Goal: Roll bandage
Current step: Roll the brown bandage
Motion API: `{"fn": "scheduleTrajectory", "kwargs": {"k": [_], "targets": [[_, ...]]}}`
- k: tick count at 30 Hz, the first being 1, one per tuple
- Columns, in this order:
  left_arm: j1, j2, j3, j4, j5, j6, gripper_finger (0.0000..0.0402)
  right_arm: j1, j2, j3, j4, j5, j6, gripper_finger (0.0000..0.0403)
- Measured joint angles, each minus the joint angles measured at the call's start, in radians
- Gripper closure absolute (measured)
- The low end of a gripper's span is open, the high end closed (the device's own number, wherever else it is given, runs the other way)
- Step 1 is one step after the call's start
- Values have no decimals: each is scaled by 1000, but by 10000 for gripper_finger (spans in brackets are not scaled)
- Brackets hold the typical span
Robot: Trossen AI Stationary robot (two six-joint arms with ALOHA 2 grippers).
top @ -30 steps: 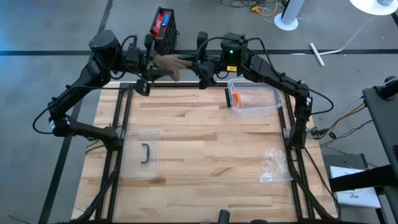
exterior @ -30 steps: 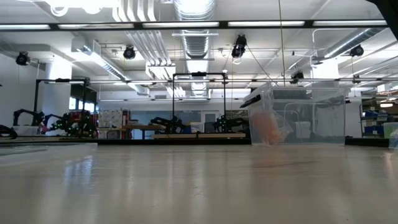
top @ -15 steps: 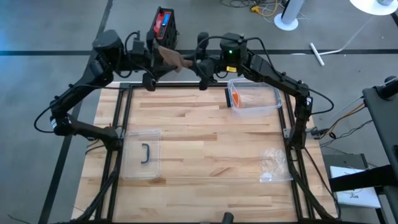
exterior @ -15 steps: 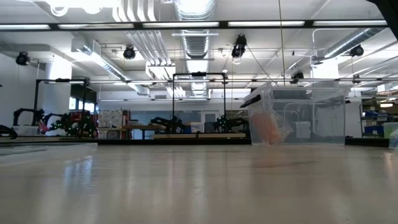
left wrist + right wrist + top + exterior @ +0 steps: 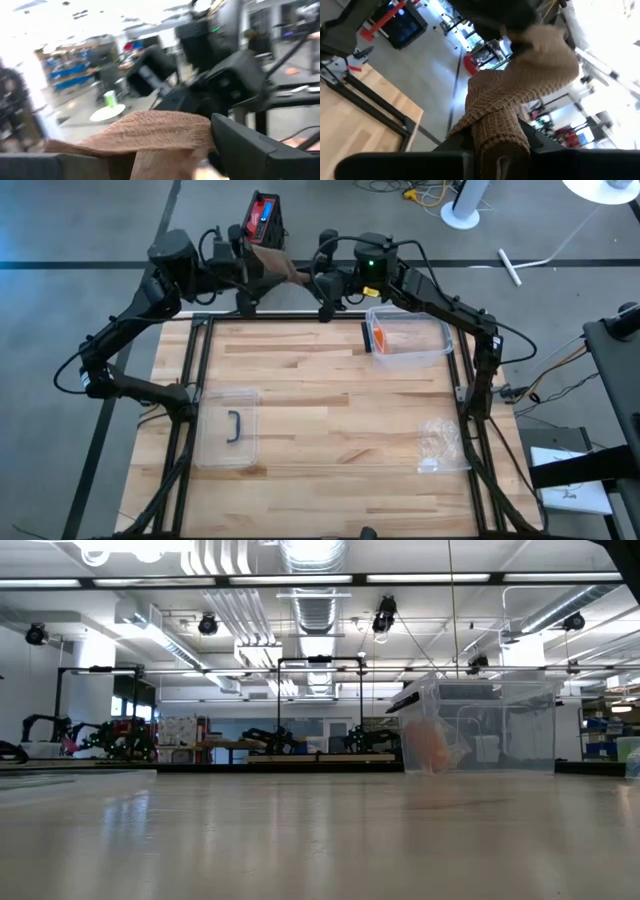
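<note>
Holding the bandage (image 5: 277, 268) aloft past the table's (image 5: 330, 400) far edge, between my grippers: right gripper (image 5: 322, 282) clamped on the roll, left gripper (image 5: 246, 277) fingers apart around the loose end

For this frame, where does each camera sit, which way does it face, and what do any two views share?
High view: overhead, looking straight down; both arms meet at the table's far edge, holding the bandage.
Low view: table height, looking level across; clear box, no arms.
Left wrist view: past the left gripper, bandage between its fingers.
Right wrist view: past the right gripper, clamped on bandage.
Shared: both wrist views show the bandage.
</note>
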Motion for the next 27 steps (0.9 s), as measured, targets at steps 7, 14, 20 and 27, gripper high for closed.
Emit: {"fn": "scheduleTrajectory", "kwargs": {"k": [7, 14, 20, 27], "targets": [[0, 20, -2, -84, -1, 44, 155, 3, 0, 0, -13, -2, 39, 353], [1, 13, -2, -179, 3, 172, 128, 4, 0, 0, -33, -4, 32, 353], [1, 6, -2, -237, -7, 344, 106, 4, 0, 0, -47, -4, 32, 353], [-5, 7, -3, -269, -118, 432, 110, 4, 0, 0, -46, -4, 58, 353]]}}
